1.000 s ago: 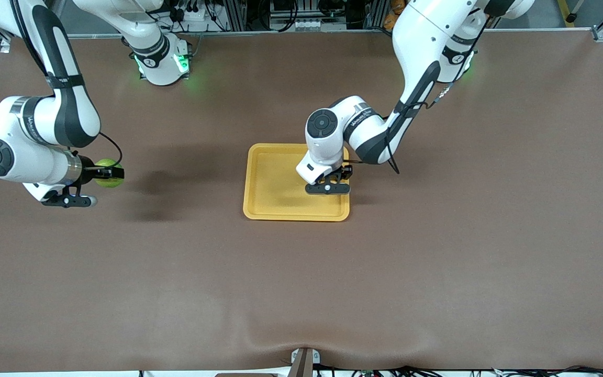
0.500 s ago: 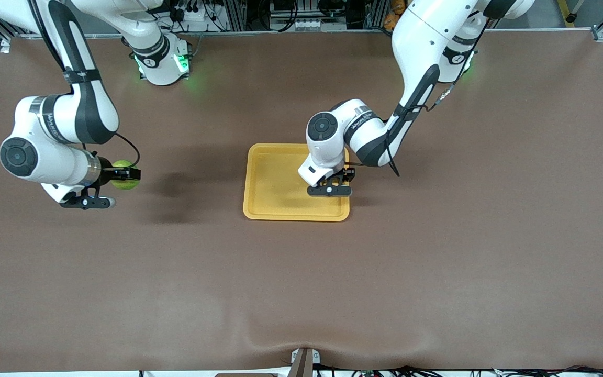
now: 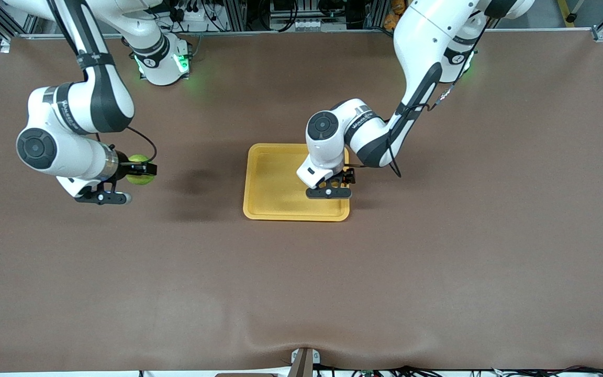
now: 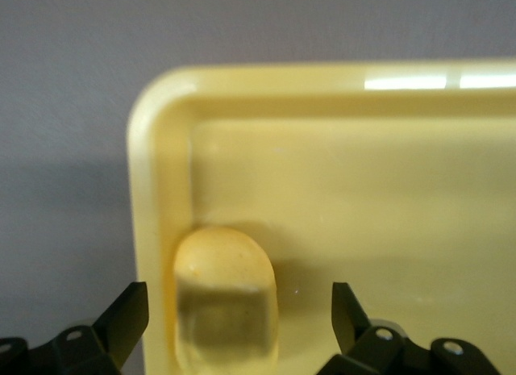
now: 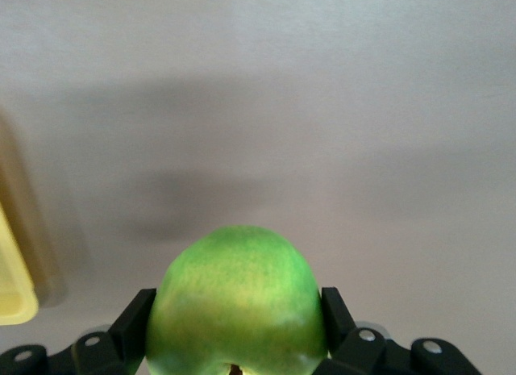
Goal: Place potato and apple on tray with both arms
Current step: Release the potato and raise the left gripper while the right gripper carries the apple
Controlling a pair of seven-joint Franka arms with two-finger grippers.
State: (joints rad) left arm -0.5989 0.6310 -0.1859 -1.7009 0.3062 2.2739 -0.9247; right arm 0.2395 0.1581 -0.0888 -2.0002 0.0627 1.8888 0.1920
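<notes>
The yellow-orange tray [image 3: 275,178] lies mid-table. My left gripper [image 3: 339,180] hangs low over the tray's side toward the left arm's end, hiding the potato in the front view. In the left wrist view the potato [image 4: 226,286] rests on the tray floor against the rim [image 4: 153,189], near a corner. The left gripper [image 4: 239,302] is open, its fingers apart from the potato on both sides. My right gripper [image 3: 142,170] is in the air over bare table toward the right arm's end, shut on the green apple [image 3: 139,177]. The apple [image 5: 238,302] fills the right gripper [image 5: 234,306].
Brown table cloth surrounds the tray on every side. A stretch of bare cloth lies between the apple and the tray, whose rim edge [image 5: 12,286] shows in the right wrist view. The arm bases stand along the table's edge farthest from the front camera.
The left gripper has opened and let go of the potato over the tray. The right arm has carried the apple closer to the tray.
</notes>
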